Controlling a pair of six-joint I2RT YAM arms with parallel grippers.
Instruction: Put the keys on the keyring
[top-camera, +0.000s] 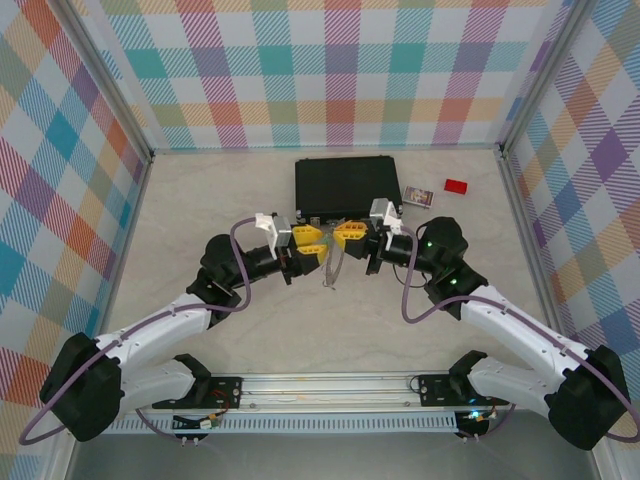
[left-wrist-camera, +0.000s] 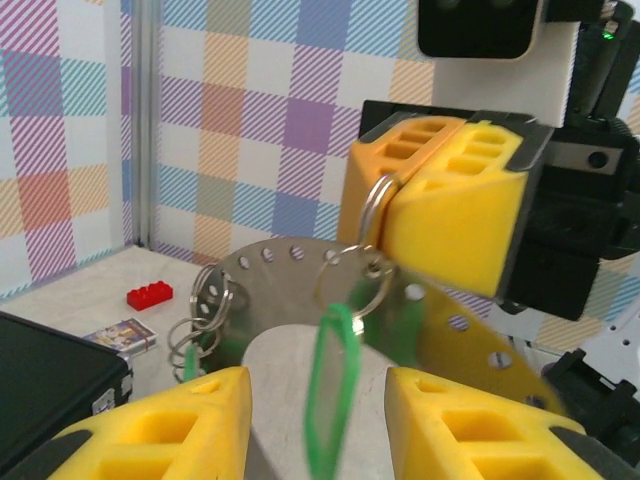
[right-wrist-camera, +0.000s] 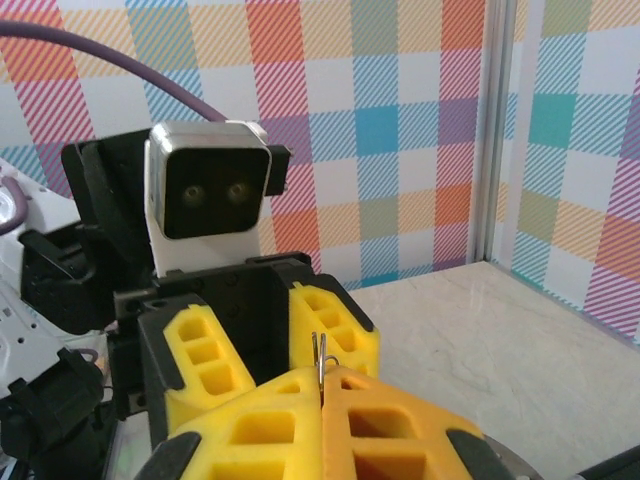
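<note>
keyring (right-wrist-camera: 320, 358) edge-on, pinched by right end effector (right-wrist-camera: 322, 390) | key (left-wrist-camera: 335, 390) blurred

You've got pastel plaid fabric walls (top-camera: 340, 70) boxing you in on three sides, with checks in orange, teal, purple, green and yellow. Slim grey metal corner posts (top-camera: 121, 105) stand where the panels meet. Your pale beige marbled tabletop (top-camera: 200, 200) runs wall to wall, and a ribbed silver aluminium rail (top-camera: 330, 385) lies along its near edge. Lighting's soft and even, shadows faint.
</note>
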